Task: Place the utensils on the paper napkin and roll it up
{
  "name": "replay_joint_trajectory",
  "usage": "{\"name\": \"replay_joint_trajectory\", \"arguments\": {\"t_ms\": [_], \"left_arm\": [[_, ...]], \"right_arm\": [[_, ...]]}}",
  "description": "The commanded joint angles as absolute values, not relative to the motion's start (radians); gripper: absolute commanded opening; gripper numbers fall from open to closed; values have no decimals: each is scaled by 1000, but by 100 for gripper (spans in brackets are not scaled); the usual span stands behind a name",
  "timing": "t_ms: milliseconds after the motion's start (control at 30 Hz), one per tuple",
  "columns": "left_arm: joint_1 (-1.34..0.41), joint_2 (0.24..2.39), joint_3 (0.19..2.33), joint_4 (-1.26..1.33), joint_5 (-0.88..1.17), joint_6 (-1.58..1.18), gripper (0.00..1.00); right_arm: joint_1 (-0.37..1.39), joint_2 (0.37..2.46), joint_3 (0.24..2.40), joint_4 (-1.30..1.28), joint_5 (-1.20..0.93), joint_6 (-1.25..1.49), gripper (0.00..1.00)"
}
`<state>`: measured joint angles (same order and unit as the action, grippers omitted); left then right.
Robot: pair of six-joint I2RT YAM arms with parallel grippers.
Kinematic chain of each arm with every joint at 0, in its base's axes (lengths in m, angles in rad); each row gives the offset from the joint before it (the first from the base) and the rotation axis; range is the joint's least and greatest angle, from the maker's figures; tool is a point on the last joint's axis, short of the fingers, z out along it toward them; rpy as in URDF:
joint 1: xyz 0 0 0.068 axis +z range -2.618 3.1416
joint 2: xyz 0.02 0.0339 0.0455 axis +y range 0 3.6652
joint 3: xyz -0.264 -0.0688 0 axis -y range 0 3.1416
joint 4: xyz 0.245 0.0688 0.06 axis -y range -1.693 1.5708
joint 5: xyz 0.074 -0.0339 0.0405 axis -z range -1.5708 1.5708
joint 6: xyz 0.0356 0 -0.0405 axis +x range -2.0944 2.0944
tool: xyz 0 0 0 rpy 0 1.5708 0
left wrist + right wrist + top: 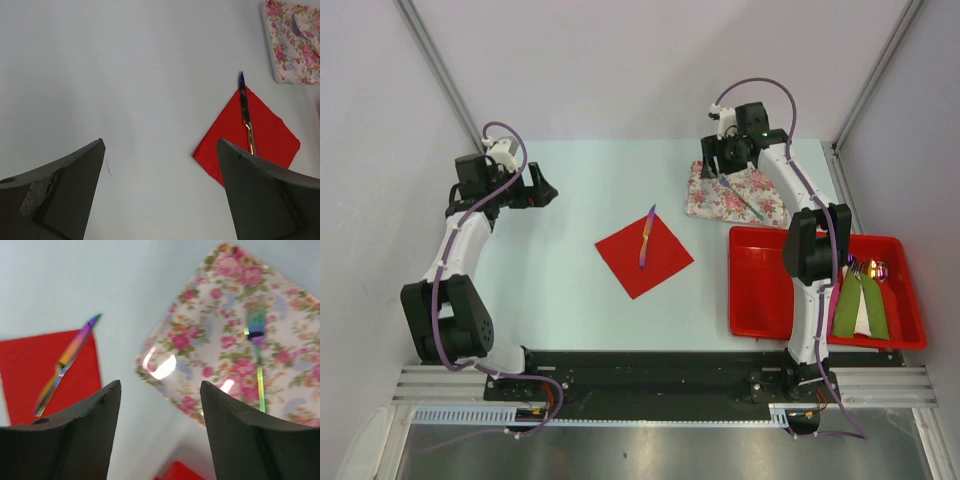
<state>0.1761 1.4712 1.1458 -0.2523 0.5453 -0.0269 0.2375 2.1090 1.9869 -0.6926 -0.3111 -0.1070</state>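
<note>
Observed: the paper napkin [655, 262] lies flat on the table [570, 200] as a diamond between the two arms. One of the utensils, a knife [647, 238], is on it, its tip overhanging the far corner. The second piece, a fork [259, 365], lies on the floral mat [215, 340], well apart from the napkin, toward the right. Right gripper [160, 390]: jaws wide, holding nothing, poised above the mat's left part; in its wrist view the fork sits to the right of the gap, not within it. Left gripper [160, 147]: jaws wide, empty, over bare table to the napkin's left. Assessment: the step in hand is fetching the fork. Recommendation: shift the right gripper sideways until the handle lies between the fingers, keep the wrist's present turn so the jaws cross the handle rather than run along it, and descend on the mid-handle, clear of the tines. The fork is slim and flat on a glossy surface, so the fingertips will likely have to meet the mat before closing; the risks are a slip or dragging the mat. Lay it parallel beside the knife without rucking the thin paper. The red tray [760, 290] with its green roll [860, 305] is not concerned
</note>
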Motion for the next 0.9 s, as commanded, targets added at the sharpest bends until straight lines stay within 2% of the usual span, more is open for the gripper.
{"name": "replay_joint_trajectory", "arguments": {"t_ms": [0,200,733,867], "left_arm": [[153,1508,1215,-238,578,-6,100],[130,1546,1236,-256,488,-3,100],[69,1536,1224,-270,400,-3,100],[71,1529,1226,-284,397,-3,100]], "right_arm": [[164,2225,2124,-839,-348,-351,64],[104,2373,2301,-933,-356,-442,51],[74,2514,2283,-856,-272,-514,48],[75,2516,2250,-813,-264,-517,40]]}}
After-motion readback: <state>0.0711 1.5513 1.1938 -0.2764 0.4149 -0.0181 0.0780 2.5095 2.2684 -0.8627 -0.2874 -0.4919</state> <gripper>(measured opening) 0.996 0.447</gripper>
